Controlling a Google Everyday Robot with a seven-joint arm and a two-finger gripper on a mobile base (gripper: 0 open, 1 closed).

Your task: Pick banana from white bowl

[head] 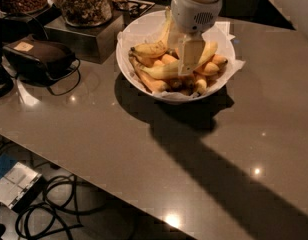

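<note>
While we are holding our gripper (pixel 186 66) above the white bowl (pixel 139 28), it is hanging right over the middle of the banana (pixel 158 73), which is lying across the pile among shorter orange-yellow bananas (pixel 209 68). We are not managing to tell whether the gripper is clenched or released. The bowl is sitting on the grey table (pixel 144 149), near a glass jar (pixel 84 4).
</note>
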